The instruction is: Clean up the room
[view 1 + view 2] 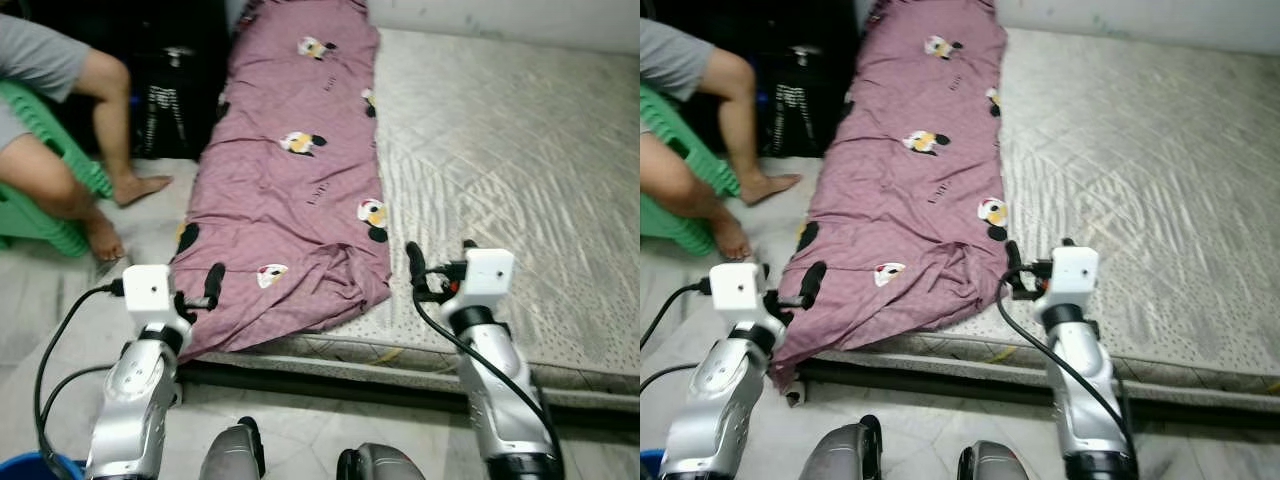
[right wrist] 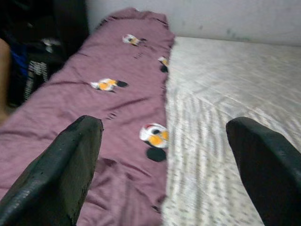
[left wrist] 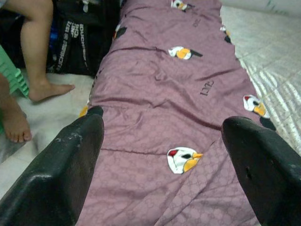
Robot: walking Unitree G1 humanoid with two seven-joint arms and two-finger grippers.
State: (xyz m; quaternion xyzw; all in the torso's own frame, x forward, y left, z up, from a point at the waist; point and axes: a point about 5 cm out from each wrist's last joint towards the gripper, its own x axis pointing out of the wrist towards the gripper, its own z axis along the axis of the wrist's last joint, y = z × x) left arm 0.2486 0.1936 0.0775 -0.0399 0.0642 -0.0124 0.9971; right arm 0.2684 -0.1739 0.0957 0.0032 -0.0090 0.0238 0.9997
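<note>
So the purple blanket [image 1: 300, 180] is laid in a long strip down one side of the mattress [image 1: 500, 170], its near end spilling over the edge right ahead of both hands. The left gripper [image 1: 205, 290] sits just off the blanket's near corner, the right gripper [image 1: 425, 275] at its other near corner, beside the bare mattress. Both are spread wide, holding nothing. My guess is they're bracketing that edge to pinch it. A person [image 1: 60, 130] sits off beyond the left gripper.
</note>
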